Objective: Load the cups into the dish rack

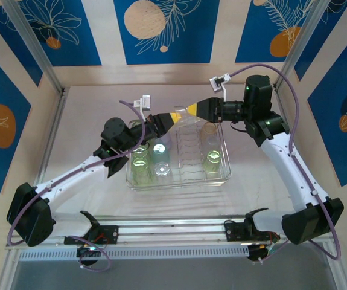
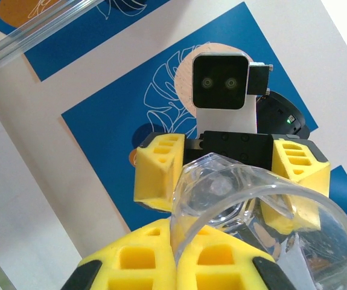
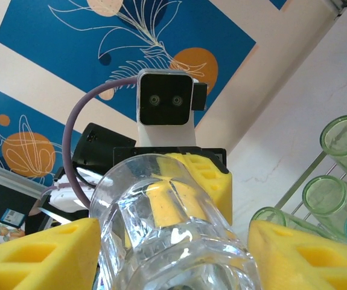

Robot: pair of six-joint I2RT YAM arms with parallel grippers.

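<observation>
The clear cup (image 1: 190,122) hangs on its side in the air over the rack's far edge, at 12 o'clock from the rack's middle, between the two grippers. Its mouth faces the left gripper (image 2: 176,261), which sits at the cup's 9 o'clock with its pads pinched together on the wall at the rim. The right gripper (image 3: 173,257) is at the cup's 2 o'clock. Its fingers (image 3: 40,257) are spread wide, one on each side of the base and right against it; whether they press I cannot tell. The rack (image 1: 179,185) sits on the table (image 1: 76,121) below. In it, green cups (image 1: 140,151) stand at 9 o'clock with a teal cup (image 1: 160,149) just beside them, and a lone green cup (image 1: 211,160) stands at 3 o'clock.
</observation>
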